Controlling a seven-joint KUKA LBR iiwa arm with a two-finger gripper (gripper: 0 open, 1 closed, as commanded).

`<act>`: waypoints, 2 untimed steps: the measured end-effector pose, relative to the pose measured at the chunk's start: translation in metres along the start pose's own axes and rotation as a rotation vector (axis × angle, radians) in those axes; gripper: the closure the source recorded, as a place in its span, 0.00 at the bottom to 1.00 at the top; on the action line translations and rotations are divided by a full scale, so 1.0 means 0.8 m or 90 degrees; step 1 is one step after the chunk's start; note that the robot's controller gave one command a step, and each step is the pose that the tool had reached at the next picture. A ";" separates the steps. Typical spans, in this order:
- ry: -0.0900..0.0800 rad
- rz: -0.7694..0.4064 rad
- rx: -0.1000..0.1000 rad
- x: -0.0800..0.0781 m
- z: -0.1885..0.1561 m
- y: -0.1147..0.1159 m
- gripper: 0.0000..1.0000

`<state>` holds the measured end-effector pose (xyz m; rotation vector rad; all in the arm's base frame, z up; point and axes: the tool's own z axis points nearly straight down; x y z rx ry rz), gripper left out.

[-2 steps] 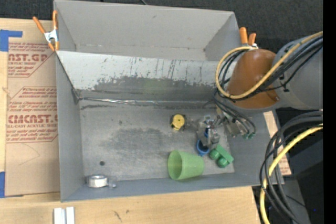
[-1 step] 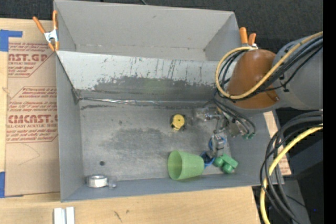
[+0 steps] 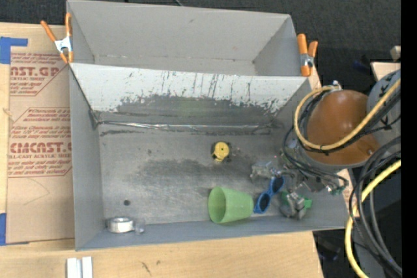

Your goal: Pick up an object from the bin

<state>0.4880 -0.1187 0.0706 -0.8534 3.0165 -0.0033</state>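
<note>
We see gripper (image 3: pixel 281 187) at bin's (image 3: pixel 88 192) right side, just beside a blue obj (image 3: pixel 263 200) & a tipped green cup (image 3: pixel 228 205). We can't tell if claw's spread or pinching.

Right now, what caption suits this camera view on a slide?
Pincer low at right of the bin, beside a blue thing and a tipped green cup; yellow thing mid-bin.

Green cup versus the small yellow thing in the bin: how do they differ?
The green cup is far bigger than the yellow thing. The cup lies tipped on its side, mouth toward the view's left; the yellow thing is a small roundish lump. The cup sits by the near wall, the yellow thing mid-floor. Both lie loose on the floor of the bin.
</note>
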 end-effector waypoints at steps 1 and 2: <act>0.003 -0.001 -0.003 0.001 0.002 0.002 1.00; 0.000 0.051 0.001 -0.003 -0.167 -0.021 1.00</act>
